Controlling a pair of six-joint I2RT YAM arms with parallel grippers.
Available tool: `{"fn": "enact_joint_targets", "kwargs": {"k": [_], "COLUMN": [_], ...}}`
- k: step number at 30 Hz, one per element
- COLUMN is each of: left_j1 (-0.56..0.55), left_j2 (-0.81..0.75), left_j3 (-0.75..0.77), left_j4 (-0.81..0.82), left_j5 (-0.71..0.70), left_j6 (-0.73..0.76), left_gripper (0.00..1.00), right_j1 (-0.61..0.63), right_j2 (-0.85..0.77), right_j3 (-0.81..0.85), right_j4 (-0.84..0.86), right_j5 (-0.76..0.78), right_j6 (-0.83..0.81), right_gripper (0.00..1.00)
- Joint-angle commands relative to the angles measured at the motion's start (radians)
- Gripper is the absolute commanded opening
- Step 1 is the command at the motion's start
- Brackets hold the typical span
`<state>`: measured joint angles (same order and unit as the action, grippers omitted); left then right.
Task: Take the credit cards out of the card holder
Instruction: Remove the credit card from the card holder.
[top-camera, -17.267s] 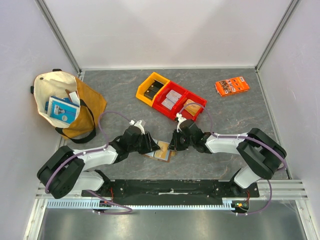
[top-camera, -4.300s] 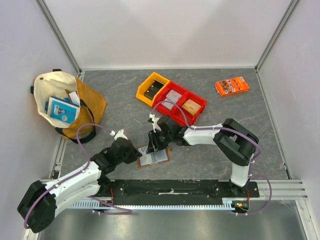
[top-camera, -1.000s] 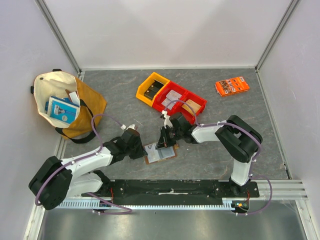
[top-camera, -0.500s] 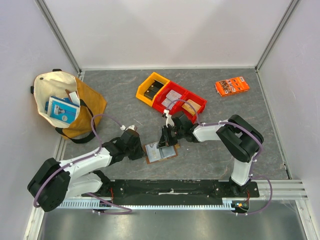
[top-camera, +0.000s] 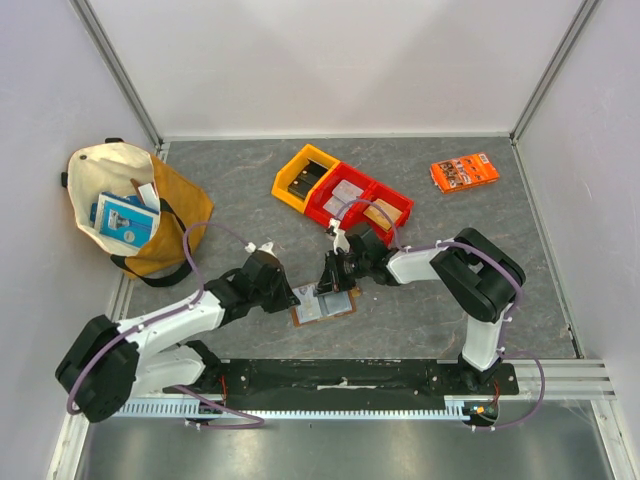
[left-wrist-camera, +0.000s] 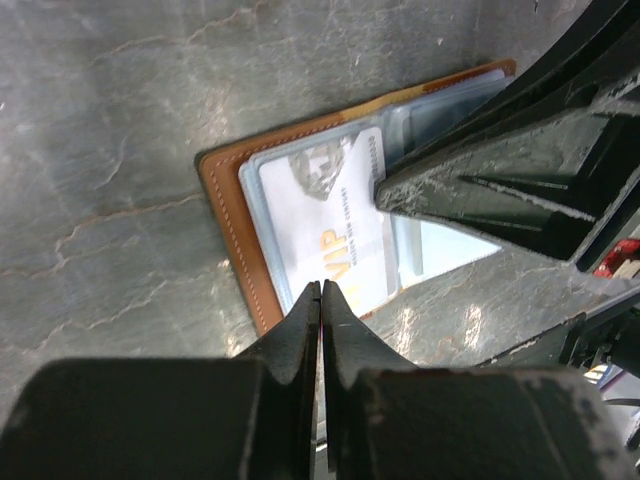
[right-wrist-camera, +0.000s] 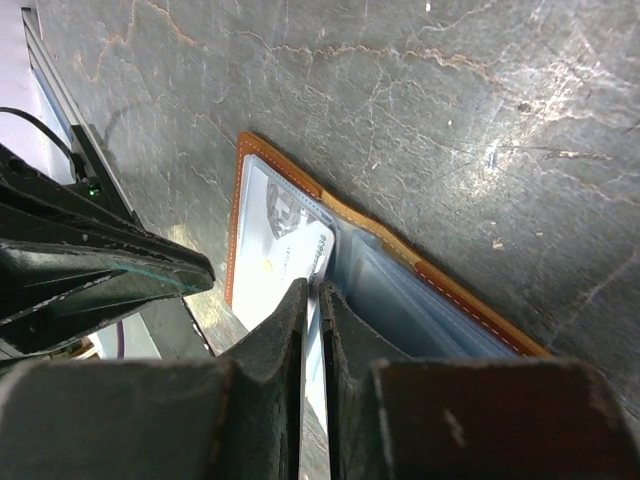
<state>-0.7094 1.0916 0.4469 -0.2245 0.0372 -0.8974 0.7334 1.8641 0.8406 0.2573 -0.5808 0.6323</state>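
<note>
Card holder (top-camera: 330, 305) open on worktop (top-camera: 400, 320). Left jaws together at its left edge; I think right jaws clamp its white credit card (left-wrist-camera: 330, 230). Red bins (top-camera: 385, 187) close behind, bare worktop right.

A lab test cell: white panel walls (top-camera: 330, 60), aluminium framing (top-camera: 117, 70).

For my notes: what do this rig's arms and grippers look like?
The left arm and right arm are alike: white shells, bulky black joints, a purple cable looping along each. The left gripper and right gripper have black wedge-shaped fingers, scuffed grey. No legible markings.
</note>
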Motion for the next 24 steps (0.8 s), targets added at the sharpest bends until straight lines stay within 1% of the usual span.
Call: {"fn": "enact_joint_targets", "kwargs": {"k": [1, 2, 7, 13, 16, 22, 24], "left_j1": [-0.005, -0.005, -0.005, -0.007, -0.005, -0.004, -0.005], "left_j2": [0.079, 0.091, 0.137, 0.168, 0.18, 0.174, 0.171], "left_j3": [0.058, 0.056, 0.05, 0.033, 0.033, 0.007, 0.0], "left_j4": [0.077, 0.083, 0.086, 0.085, 0.062, 0.056, 0.054], "left_j5": [0.02, 0.017, 0.003, -0.003, -0.011, -0.014, -0.019], "left_j6": [0.054, 0.055, 0.06, 0.058, 0.061, 0.055, 0.052], "left_gripper": [0.04, 0.02, 0.02, 0.02, 0.02, 0.02, 0.02], "right_j1": [-0.014, -0.017, -0.032, -0.037, -0.043, -0.061, -0.065], "right_j2": [0.027, 0.03, 0.041, 0.044, 0.046, 0.056, 0.056], "right_j3": [-0.028, -0.031, -0.058, -0.063, -0.069, -0.098, -0.101], "right_j4": [0.025, 0.036, 0.1, 0.119, 0.138, 0.217, 0.226], "right_j5": [-0.011, -0.02, -0.063, -0.083, -0.096, -0.143, -0.154], "right_j6": [0.003, 0.007, 0.033, 0.035, 0.04, 0.082, 0.084], "right_gripper": [0.16, 0.16, 0.15, 0.14, 0.11, 0.0, 0.0]}}
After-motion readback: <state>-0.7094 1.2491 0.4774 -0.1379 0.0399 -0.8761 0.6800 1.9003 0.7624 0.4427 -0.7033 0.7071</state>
